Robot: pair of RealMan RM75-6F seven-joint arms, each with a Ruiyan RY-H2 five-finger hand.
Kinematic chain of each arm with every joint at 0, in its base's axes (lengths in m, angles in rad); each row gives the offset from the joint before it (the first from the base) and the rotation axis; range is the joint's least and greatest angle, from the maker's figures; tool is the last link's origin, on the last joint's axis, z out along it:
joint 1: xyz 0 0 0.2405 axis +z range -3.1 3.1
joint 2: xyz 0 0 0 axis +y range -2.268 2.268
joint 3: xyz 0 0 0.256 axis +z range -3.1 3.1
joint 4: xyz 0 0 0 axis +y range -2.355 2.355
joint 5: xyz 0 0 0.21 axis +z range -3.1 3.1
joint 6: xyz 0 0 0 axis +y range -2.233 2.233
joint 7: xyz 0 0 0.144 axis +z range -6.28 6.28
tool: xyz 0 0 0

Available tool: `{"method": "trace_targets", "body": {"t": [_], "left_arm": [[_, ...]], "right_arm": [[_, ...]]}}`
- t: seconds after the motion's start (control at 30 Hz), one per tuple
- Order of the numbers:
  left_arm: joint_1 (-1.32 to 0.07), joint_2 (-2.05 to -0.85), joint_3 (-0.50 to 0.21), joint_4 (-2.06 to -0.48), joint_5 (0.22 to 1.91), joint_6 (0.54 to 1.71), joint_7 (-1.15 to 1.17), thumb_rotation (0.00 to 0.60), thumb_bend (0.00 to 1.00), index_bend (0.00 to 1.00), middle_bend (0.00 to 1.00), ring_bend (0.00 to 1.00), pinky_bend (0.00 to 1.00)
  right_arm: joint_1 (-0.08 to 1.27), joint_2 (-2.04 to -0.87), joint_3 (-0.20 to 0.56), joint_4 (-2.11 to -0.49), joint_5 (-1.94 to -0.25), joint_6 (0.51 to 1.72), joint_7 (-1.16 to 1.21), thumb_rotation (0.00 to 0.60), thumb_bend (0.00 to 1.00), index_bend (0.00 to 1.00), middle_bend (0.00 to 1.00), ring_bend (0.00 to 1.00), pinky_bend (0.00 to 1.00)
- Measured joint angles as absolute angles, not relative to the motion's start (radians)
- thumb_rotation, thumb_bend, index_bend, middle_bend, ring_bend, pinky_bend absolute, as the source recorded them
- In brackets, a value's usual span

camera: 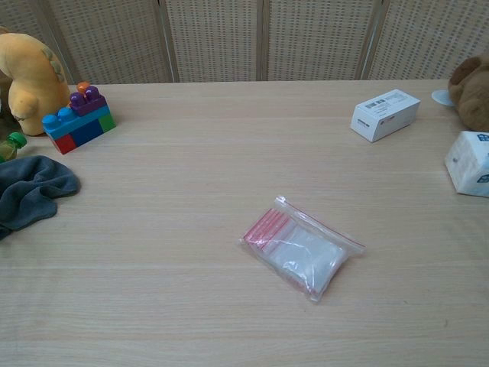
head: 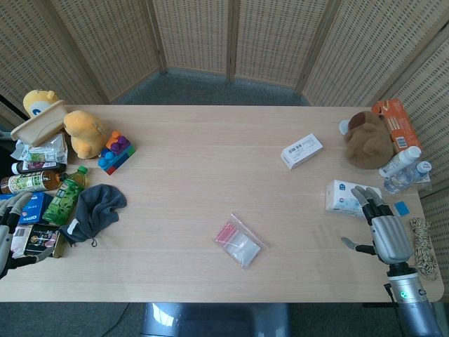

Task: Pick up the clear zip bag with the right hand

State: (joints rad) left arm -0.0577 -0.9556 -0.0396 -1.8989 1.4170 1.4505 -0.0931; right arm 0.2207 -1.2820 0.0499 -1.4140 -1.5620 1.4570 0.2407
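**The Right Hand Is Waiting to Reach for the Bag**

The clear zip bag [head: 240, 243] is lying flat on the counter [head: 210, 154], near the front edge and about in the middle. Nothing is touching it. It is thin, shiny and see-through, with a red strip along its zip edge and something pale and soft-looking inside. In the chest view it is looking a bit crinkly and puffy.

The right hand [head: 387, 228] is sitting over the right side of the counter, well apart from the bag. Its fingers [head: 370, 201] are spread out and holding nothing. They are just beside a small white and blue box [head: 342, 196]. The left hand [head: 10, 228] is showing only partly at the far left edge, so I cannot tell how its fingers are sitting.

I think the job is only starting. The reaching step is the one in hand. Next, the right hand is going to need to move left across the counter toward the bag, come down over it, and close its fingers on it. The bag is looking flat and slippery, so the fingers may need to pinch a raised, puffy part or an edge.

Other things are sitting around too: a white box [head: 302, 151] with a label, a fuzzy brown teddy [head: 367, 139], bright plastic blocks [head: 116, 152], and a soft gray cloth [head: 95, 209].
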Motion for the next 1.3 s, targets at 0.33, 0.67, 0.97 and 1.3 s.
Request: {"method": "trace_targets", "body": {"t": [0.33, 0.67, 0.97, 1.3], "left_arm": [[-0.058, -0.956, -0.038, -1.897, 1.415, 1.444, -0.095, 0.600, 0.00, 0.03, 0.00, 0.00, 0.00], [-0.077, -0.974, -0.056, -1.875, 1.360, 1.410, -0.078, 0.600, 0.00, 0.03, 0.00, 0.00, 0.00], [-0.087, -0.981, -0.069, -1.857, 1.321, 1.390, -0.075, 0.600, 0.00, 0.04, 0.00, 0.00, 0.00], [-0.089, -0.982, -0.071, -1.852, 1.315, 1.382, -0.076, 0.600, 0.00, 0.03, 0.00, 0.00, 0.00]], "right_arm": [[0.235, -1.321, 0.036, -1.417, -1.562, 1.397, 0.194, 0.600, 0.00, 0.00, 0.00, 0.00, 0.01], [0.372, -1.429, 0.009, -1.430, -1.603, 1.164, 0.177, 0.600, 0.00, 0.00, 0.00, 0.00, 0.00], [0.500, -1.561, 0.013, -1.445, -1.579, 0.968, 0.090, 0.600, 0.00, 0.00, 0.00, 0.00, 0.00], [0.547, -1.638, 0.039, -1.476, -1.536, 0.945, 0.006, 0.600, 0.00, 0.00, 0.00, 0.00, 0.00]]}}
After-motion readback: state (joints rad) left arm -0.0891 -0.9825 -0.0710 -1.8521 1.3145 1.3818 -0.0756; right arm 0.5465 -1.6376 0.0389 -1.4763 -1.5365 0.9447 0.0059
